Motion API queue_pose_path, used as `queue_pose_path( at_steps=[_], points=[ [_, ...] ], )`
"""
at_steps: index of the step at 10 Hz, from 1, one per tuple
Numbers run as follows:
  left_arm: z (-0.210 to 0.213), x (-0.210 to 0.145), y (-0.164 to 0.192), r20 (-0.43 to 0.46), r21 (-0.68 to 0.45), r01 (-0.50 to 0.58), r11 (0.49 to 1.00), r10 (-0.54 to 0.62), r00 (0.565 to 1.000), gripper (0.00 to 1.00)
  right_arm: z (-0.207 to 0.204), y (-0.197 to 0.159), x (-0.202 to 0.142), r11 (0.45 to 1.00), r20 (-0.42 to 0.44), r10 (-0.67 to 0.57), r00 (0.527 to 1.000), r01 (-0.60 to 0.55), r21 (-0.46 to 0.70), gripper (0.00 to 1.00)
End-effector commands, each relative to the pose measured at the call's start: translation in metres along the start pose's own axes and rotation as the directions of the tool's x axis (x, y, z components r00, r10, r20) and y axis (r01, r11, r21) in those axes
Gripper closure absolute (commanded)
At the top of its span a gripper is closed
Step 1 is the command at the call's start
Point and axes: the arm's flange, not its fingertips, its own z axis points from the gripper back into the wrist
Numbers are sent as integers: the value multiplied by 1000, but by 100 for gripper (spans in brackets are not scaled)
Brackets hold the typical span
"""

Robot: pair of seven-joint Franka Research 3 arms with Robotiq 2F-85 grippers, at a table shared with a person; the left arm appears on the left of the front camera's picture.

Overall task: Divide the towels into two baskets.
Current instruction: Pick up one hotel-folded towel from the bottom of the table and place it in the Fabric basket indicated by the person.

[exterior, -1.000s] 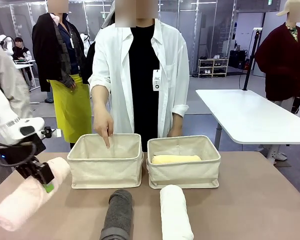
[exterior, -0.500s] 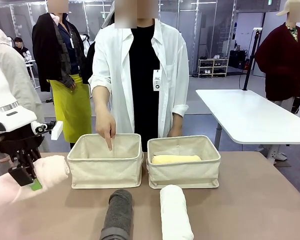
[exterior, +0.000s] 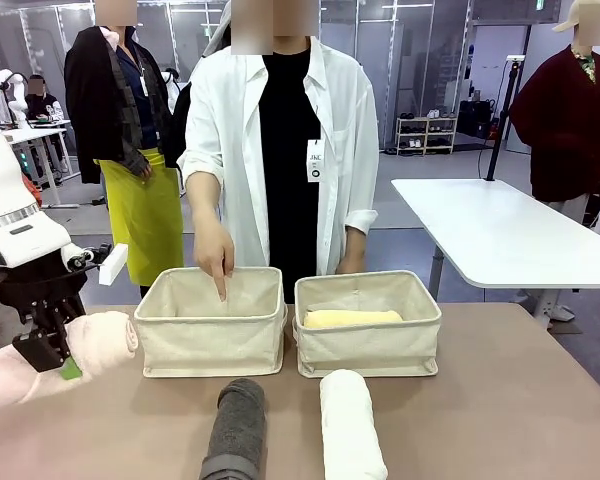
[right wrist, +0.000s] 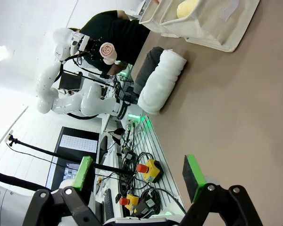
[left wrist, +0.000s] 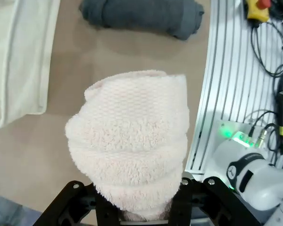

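My left gripper [exterior: 52,352] is shut on the pale pink towel [exterior: 102,340] and holds it clear of the table at the far left, beside the left basket [exterior: 210,335]. In the left wrist view the pink towel [left wrist: 132,141] juts out from between the jaws of the left gripper [left wrist: 141,213], above the tabletop. The dark grey towel [exterior: 238,425] and the white towel [exterior: 350,428] lie side by side at the near edge. The pale yellow towel [exterior: 350,318] lies in the right basket [exterior: 368,345]. My right gripper [right wrist: 138,175] stands open over bare table, apart from the white towel [right wrist: 162,80].
A person in a white shirt stands behind the baskets, with one hand [exterior: 212,258] pointing a finger down into the left basket. A rail with cables [left wrist: 236,84] runs along the table's near edge. Another white table [exterior: 500,235] stands at the back right.
My left gripper has lifted the pink towel and drawn it further left, tilting the roll more level. The person's pointing hand and the other towels have stayed put.
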Motion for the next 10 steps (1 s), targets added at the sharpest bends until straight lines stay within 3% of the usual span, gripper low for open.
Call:
queue_pose_path(
  at_steps=[1, 3, 5, 8, 9, 10],
  points=[
    [22, 7, -11, -12, 145, 213, 966, -213, 977, 66, -4, 4, -2, 1000, 4, -8, 1000, 9, -12, 5],
    [37, 36, 16, -75, 241, 296, 924, -286, 955, 66, -4, 4, -2, 1000, 4, -8, 1000, 9, -12, 5],
    [39, 62, 51, -53, 228, 347, 910, -344, 938, 66, -4, 4, -2, 1000, 4, -8, 1000, 9, -12, 5],
    [28, 120, 104, -148, 253, 401, 880, -374, 915, 66, -4, 4, -2, 1000, 4, -8, 1000, 9, -12, 5],
    [21, 139, 125, -144, 270, 405, 873, -380, 914, 66, -4, 4, -2, 1000, 4, -8, 1000, 9, -12, 5],
    [14, 153, 136, -209, 273, 430, 861, -383, 900, 66, -4, 4, -2, 1000, 4, -8, 1000, 9, -12, 5]
  ],
)
